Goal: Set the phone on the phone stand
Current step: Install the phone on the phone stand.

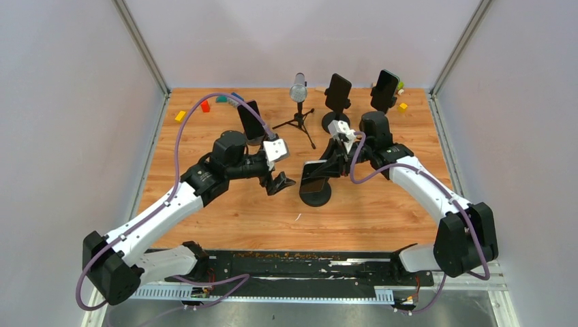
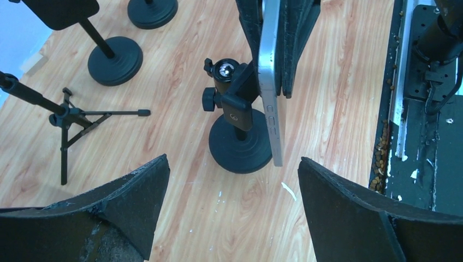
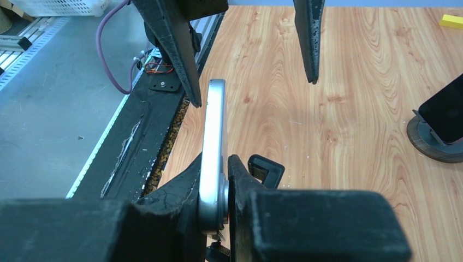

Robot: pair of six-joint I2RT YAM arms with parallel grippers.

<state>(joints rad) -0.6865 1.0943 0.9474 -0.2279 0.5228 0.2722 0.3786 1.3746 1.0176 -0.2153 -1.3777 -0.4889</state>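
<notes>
Placement of the phone is the step in hand, and it looks close to done. At left, the left gripper (image 1: 281,182) hangs low over the table (image 1: 225,218) with its jaws spread wide and nothing between them, just beside the stand (image 2: 236,117). Keep it clear of the round base, or use it only to steady that base if it rocks. The phone (image 2: 271,93) hangs edge-on and near upright against or just beside the stand's clamp head. Whether it is seated cannot be told. To the right, the right gripper (image 1: 327,162) is clamped on the phone's two flat faces near one end. Lower slowly, keep the phone's back parallel to the clamp, and let go only once its lower edge bears on the support, because a sideways push would likely tip the stand. Count, from left to right: four phones in all, one held and three other phones (image 1: 251,121) propped on three other stands (image 1: 335,122), which makes four stands; one microphone (image 1: 298,88) on one tripod (image 1: 298,122); small blocks (image 1: 204,105), three plain at the far left (yellow, red, green), a possible fourth behind the cable, and two at the far right (yellow, yellow-green).
</notes>
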